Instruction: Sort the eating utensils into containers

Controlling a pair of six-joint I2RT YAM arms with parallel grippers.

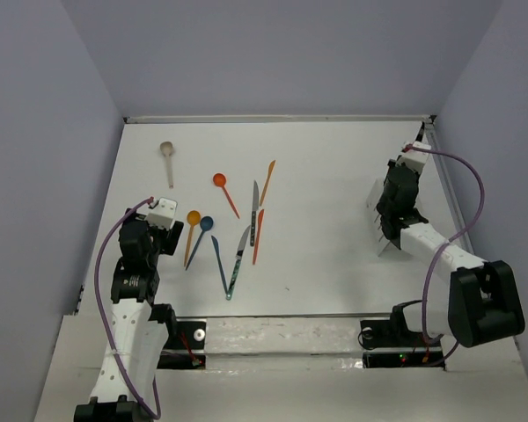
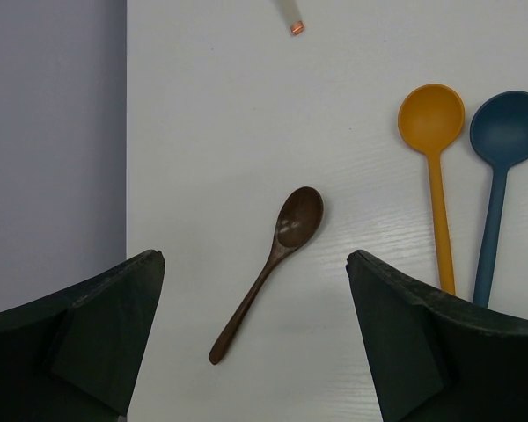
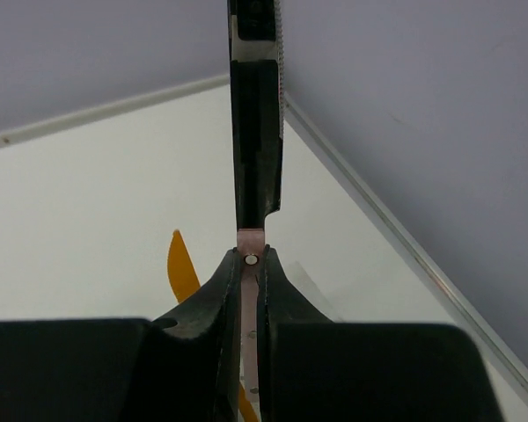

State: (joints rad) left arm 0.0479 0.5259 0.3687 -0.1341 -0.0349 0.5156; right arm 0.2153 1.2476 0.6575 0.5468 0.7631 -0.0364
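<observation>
Left claw (image 2: 251,264) spread wide, right claw (image 3: 250,260) pinched tight

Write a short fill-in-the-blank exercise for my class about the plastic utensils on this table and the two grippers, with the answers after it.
1. The left gripper hovers with its jaws ____ over a brown spoon.
2. In the left wrist view, the orange spoon lies just to the ____ of the blue spoon.
3. The right gripper is ____ on a dark-bladed knife.
Missing words: open; left; shut.
</observation>
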